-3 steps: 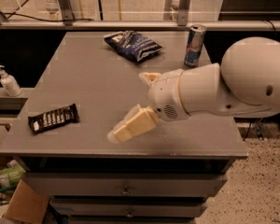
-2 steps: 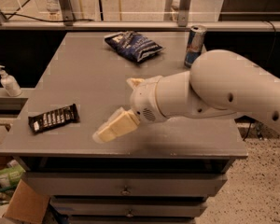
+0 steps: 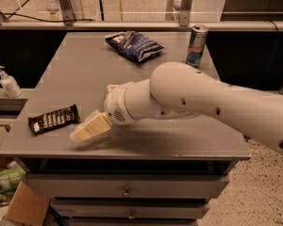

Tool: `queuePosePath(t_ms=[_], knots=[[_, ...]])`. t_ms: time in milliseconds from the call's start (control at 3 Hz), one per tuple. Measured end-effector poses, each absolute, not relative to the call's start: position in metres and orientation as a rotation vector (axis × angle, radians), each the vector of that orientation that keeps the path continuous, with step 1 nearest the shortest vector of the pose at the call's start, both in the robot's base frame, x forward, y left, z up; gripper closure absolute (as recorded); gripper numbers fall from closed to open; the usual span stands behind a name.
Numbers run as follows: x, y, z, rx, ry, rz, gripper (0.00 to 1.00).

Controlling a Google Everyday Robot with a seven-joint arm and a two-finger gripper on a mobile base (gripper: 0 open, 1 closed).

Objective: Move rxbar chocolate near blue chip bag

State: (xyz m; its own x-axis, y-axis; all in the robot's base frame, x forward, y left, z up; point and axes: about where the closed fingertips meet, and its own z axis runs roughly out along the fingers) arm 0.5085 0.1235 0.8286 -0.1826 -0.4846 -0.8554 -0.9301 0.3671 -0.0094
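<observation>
The rxbar chocolate, a flat black bar with white lettering, lies near the table's front left edge. The blue chip bag, crinkled and dark navy, lies at the back middle of the grey table. My gripper hangs low over the table just right of the bar, at the end of the white arm reaching in from the right. Its cream fingers stand apart and hold nothing; the lower one points at the bar's right end, a small gap away.
A blue-and-silver drink can stands at the back right of the table. A soap pump bottle stands on a ledge to the left. Drawers sit under the table front, and a cardboard box is on the floor at lower left.
The arm and gripper have moved left and a little down across the table, closing on the bar. The bar, bag and can have not moved.
</observation>
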Motion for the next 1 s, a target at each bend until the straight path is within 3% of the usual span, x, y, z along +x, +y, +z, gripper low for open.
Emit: queuePosePath(t_ms=[667, 1000], knots=[[0.522, 0.159, 0.826, -1.195, 1.809, 0.725, 0.0], [0.52, 0.168, 0.827, -1.179, 1.807, 0.749, 0.18]])
